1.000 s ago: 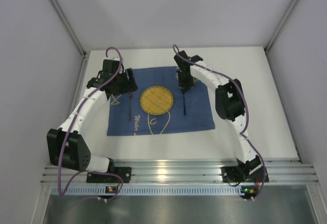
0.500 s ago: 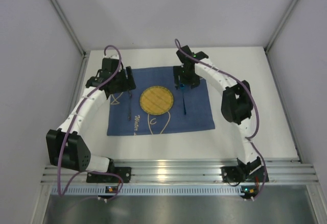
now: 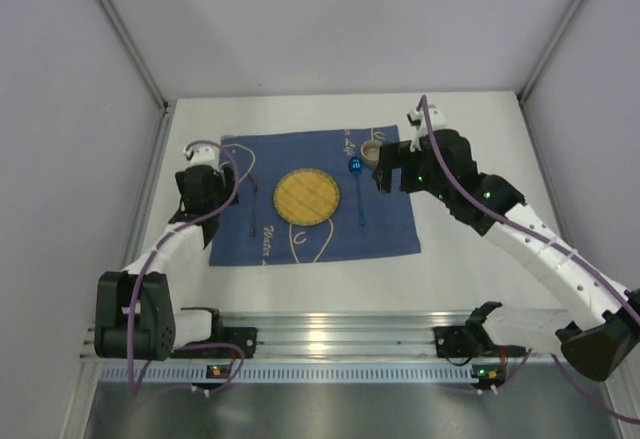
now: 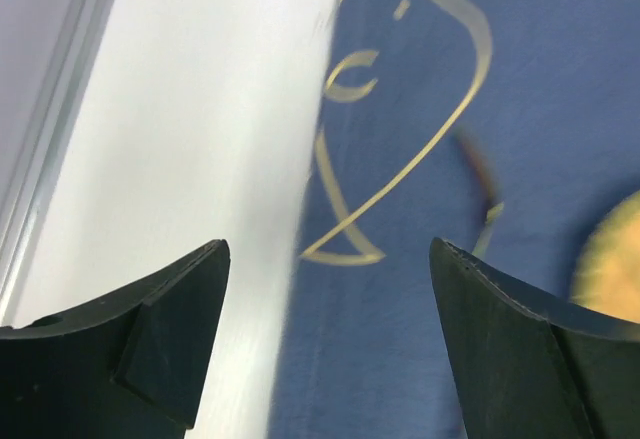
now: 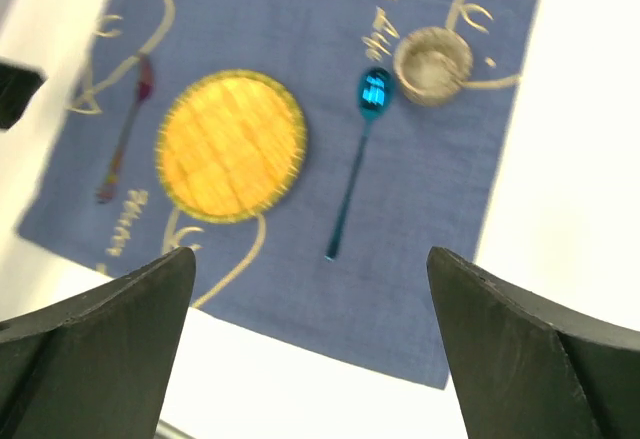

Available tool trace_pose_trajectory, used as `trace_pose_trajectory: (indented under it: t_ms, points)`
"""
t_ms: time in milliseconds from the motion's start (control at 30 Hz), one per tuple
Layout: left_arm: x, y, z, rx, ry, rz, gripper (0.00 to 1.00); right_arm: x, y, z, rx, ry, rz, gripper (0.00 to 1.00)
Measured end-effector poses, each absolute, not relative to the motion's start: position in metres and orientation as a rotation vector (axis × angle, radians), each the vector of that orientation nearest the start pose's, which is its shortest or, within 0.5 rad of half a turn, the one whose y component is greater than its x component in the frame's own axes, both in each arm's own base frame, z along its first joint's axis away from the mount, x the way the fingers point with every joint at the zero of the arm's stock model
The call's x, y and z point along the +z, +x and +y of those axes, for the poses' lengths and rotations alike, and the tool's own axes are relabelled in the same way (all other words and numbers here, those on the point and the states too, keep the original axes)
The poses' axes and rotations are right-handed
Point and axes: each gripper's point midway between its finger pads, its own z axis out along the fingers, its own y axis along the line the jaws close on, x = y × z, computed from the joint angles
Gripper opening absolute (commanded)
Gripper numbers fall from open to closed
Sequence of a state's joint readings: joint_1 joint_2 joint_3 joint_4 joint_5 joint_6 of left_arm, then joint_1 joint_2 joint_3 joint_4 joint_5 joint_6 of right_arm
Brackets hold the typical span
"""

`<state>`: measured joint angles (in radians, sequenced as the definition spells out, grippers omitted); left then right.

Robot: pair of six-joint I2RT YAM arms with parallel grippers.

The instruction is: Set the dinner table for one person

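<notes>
Top external first: looks like the closing step, with pieces already laid round the yellow plate (image 3: 306, 196). Rests at the middle of a blue mat (image 3: 390, 229), spread flat on the white worktop (image 3: 290, 114), which runs out on every side of the plate.

Just right of the plate, a blue spoon (image 3: 358, 194), handle toward the near edge. Farther right and beyond the plate, by the spoon's bowl, a small cup (image 3: 371, 150). Left of the plate, a dark utensil (image 3: 251, 209), too blurred to tell fork from knife.

Right fingers (image 5: 100, 329) spread wide, gripping nothing, raised to the right of the plate just past the cup. Left fingers (image 4: 160, 319) likewise parted and empty, hovering left of the plate over the mat's edge, apart from the dark utensil.

Judged near done: no unplaced piece in view. Calls next for drawing both arms back from the plate without brushing cup or spoon, or for straightening a piece if needed.
</notes>
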<state>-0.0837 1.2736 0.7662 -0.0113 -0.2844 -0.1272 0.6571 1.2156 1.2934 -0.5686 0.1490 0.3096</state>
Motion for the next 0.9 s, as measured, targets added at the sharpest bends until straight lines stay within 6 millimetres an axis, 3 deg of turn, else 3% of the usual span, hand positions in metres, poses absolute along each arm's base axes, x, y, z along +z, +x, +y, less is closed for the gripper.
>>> trace_pose_trajectory:
  t_ms: [133,267,333,467,500,533,600,900]
  points:
    - [0.065,0.348,0.031,0.198,-0.170,2.096,0.86,0.240,0.285,0.189,0.363,-0.224,2.110,1.00]
    - [0.031,0.354,0.027,0.108,-0.165,2.075,0.81,0.197,0.276,0.175,0.287,-0.229,2.186,1.00]
    - [0.028,0.364,0.023,0.065,-0.147,2.030,0.85,0.193,0.274,0.172,0.278,-0.241,2.183,1.00]
    - [0.030,0.370,0.013,0.012,-0.103,1.956,0.88,0.209,0.276,0.173,0.298,-0.257,2.108,1.00]
    - [0.033,0.372,0.011,0.004,-0.096,1.940,0.88,0.215,0.278,0.174,0.307,-0.256,2.084,1.00]
    - [0.038,0.375,0.010,-0.003,-0.090,1.916,0.97,0.219,0.279,0.175,0.316,-0.260,2.068,1.00]
    - [0.046,0.380,0.008,-0.002,-0.082,1.881,0.98,0.223,0.279,0.180,0.346,-0.272,2.052,1.00]
    - [0.057,0.385,0.007,0.006,-0.082,1.833,0.99,0.204,0.286,0.201,0.410,-0.280,2.115,1.00]
